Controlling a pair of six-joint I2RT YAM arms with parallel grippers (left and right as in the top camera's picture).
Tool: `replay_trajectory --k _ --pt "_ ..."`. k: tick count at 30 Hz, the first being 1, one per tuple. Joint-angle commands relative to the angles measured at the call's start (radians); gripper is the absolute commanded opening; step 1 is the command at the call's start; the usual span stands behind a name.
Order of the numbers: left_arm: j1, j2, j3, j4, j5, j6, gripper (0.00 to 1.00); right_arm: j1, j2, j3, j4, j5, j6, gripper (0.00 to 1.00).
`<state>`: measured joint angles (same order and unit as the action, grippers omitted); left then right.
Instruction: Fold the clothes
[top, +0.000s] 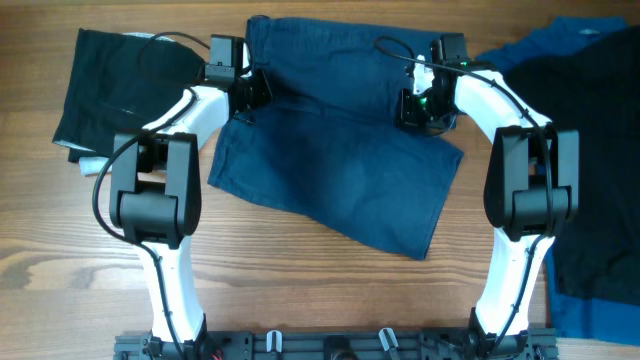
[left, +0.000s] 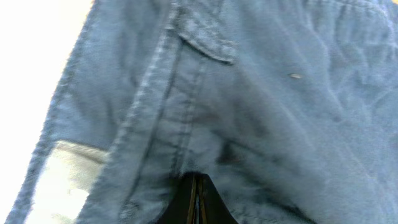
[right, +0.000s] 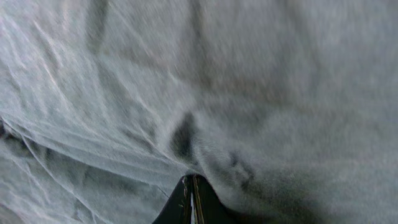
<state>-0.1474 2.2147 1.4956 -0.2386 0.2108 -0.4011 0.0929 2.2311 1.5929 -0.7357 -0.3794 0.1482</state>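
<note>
Far left, the black garment (top: 110, 85) is sitting squared up on the desk (top: 300, 290), well apart from the action, so I'm guessing that one's already folded and just parked out of the way. Next over, my left pincer (top: 245, 95) is clamping fully shut on the left edge of the navy shorts (top: 340, 170). In the left wrist view the cloth is puckering right at the closed tips, next to a stitched seam. The shorts are lying spread across the middle of the desk, slightly skewed. My right pincer (top: 415, 110) is doing the same on the right edge, jaws shut with a little pinch of fabric bunching at the tips. I'm gripping both sides at once because, I reckon, floppy cloth is only going to fold straight if both edges are travelling together. Far right, the blue and black heap (top: 590, 120) is lying loose and unfolded, probably waiting its turn
</note>
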Motion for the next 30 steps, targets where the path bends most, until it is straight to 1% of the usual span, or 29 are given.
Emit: replay_trajectory --k 1,4,6,8,11,15,17,22,25,30 --pt "0.017 0.012 0.001 -0.037 -0.031 0.006 0.04 -0.038 0.041 -0.045 -0.06 0.201 -0.025 0.04" --pt "0.018 0.011 0.001 -0.04 -0.035 0.035 0.04 -0.06 0.009 -0.045 -0.079 0.199 -0.026 0.05" --pt "0.017 -0.007 0.006 -0.026 0.015 0.035 0.04 -0.083 -0.039 -0.045 -0.081 0.182 -0.028 0.04" --pt "0.017 -0.046 0.018 -0.026 0.052 0.031 0.04 -0.104 -0.103 -0.043 -0.087 0.111 -0.048 0.04" --pt "0.015 -0.125 0.022 -0.027 0.055 0.027 0.04 -0.121 -0.192 -0.043 -0.087 0.038 -0.048 0.04" --pt "0.01 -0.183 0.022 -0.019 0.055 0.016 0.04 -0.118 -0.256 -0.043 -0.057 0.037 -0.043 0.04" --pt "0.008 -0.185 0.022 -0.002 0.055 -0.017 0.04 -0.11 -0.258 -0.043 -0.019 0.017 -0.043 0.04" --pt "-0.009 -0.144 0.022 0.051 0.055 -0.022 0.04 -0.1 -0.216 -0.044 0.11 -0.074 -0.022 0.04" --pt "-0.027 -0.091 0.022 0.11 0.055 -0.023 0.04 -0.089 -0.156 -0.047 0.225 -0.075 0.032 0.04" --pt "-0.044 -0.018 0.022 0.157 0.055 -0.022 0.04 -0.062 -0.051 -0.047 0.32 -0.154 0.036 0.04"
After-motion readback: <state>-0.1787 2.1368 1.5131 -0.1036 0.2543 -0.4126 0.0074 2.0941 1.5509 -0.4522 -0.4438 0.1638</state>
